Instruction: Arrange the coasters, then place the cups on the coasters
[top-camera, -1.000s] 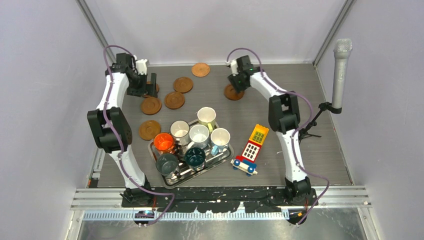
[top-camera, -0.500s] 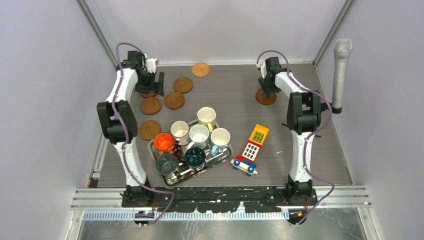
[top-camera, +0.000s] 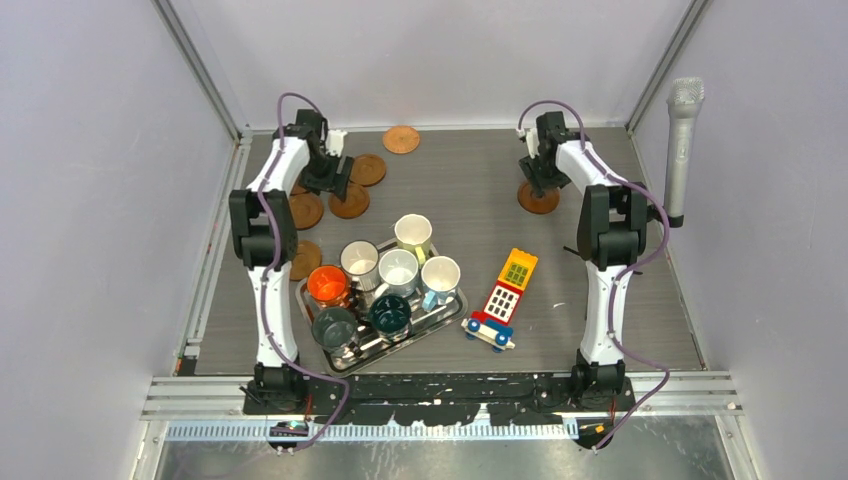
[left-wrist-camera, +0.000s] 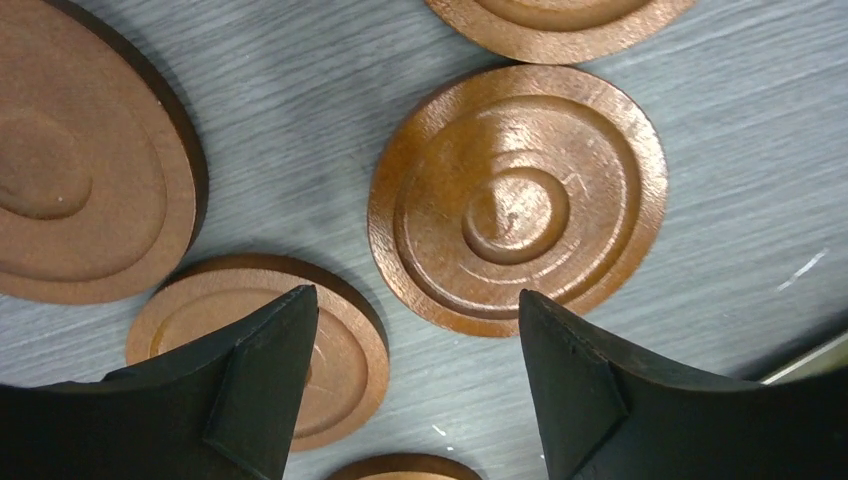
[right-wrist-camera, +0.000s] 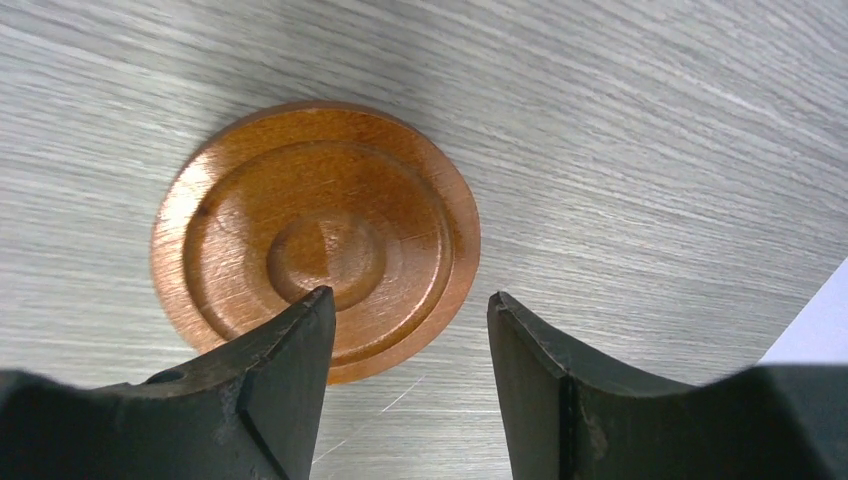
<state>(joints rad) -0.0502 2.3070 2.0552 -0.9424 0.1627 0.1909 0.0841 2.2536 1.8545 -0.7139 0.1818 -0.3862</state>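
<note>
The left gripper (top-camera: 337, 178) has swung right and now hangs over the coaster cluster (top-camera: 367, 169). Its fingers are spread with nothing between them, and one coaster (left-wrist-camera: 517, 198) lies flat just beyond the tips. The right gripper (right-wrist-camera: 408, 298) has moved across to the far right, and the lone coaster (top-camera: 538, 199) has shifted right with it. That coaster lies flat under the spread fingers, ungripped. The cups (top-camera: 398, 272) stay bunched on the tray (top-camera: 447, 316).

A metal tray (top-camera: 425, 329) lies just left of a colourful block toy (top-camera: 501, 299), a microphone (top-camera: 683, 150) far right.
</note>
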